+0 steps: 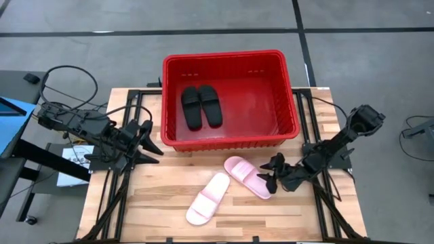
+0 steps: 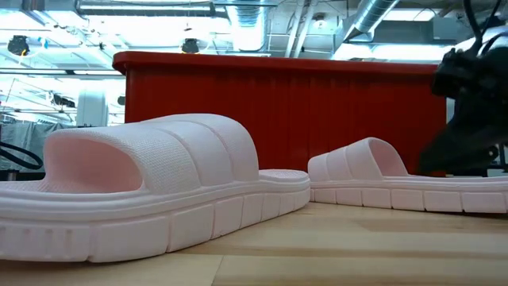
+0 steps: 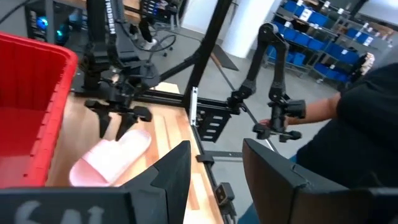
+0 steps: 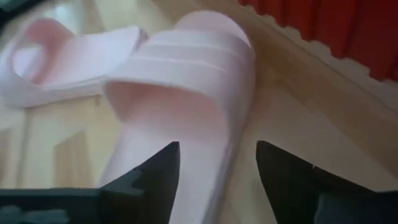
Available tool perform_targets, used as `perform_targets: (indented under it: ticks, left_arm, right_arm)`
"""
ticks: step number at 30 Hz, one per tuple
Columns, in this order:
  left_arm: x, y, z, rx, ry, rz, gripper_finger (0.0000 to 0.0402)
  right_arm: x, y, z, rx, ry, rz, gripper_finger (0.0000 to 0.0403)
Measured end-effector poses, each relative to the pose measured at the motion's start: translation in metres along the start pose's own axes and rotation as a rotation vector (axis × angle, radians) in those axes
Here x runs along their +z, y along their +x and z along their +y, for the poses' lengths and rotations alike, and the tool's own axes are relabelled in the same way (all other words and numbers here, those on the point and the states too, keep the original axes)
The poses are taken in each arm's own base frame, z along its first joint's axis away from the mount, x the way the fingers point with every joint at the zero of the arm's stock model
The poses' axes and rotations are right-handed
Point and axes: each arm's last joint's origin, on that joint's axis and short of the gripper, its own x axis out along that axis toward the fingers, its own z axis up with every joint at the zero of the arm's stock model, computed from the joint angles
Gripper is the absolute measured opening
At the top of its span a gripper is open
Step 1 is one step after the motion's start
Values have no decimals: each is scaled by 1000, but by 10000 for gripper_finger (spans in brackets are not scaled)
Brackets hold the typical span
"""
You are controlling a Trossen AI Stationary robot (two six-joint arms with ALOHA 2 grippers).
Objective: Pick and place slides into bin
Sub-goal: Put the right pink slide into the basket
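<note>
The red bin (image 1: 230,61) stands at the table's far middle, with two black slides (image 1: 201,106) lying side by side on its floor. Two pale pink slides lie sole down on the wooden table in front of it: one nearer the front edge (image 1: 209,198) (image 2: 159,183), the other to its right (image 1: 247,176) (image 4: 186,93). My right gripper (image 1: 272,175) (image 4: 217,168) is open, low at the right slide's heel end, with a finger on either side of the slide's far edge. My left gripper (image 1: 150,139) is open and empty at the bin's near-left corner. My right gripper's open fingers (image 4: 155,171) stand on either side of the right pink slide's far edge at the heel end (image 4: 199,162), slanting down from the table's right. I cannot tell whether they touch it. The slide lies flat on the table.
The bin's near wall (image 2: 278,103) rises just behind both pink slides. Black frame rails (image 1: 129,176) run along the table's left and right sides. In the left wrist view a person (image 3: 348,124) stands beyond the table's right side.
</note>
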Motion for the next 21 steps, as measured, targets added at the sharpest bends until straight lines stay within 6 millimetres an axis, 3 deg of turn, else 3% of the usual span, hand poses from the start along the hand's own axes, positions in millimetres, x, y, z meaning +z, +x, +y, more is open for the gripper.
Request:
perform_targets:
  ticks: [21]
  left_arm:
    - [0, 0, 0, -3, 0, 1, 136]
  right_arm:
    - [18, 24, -12, -75, -10, -64, 193]
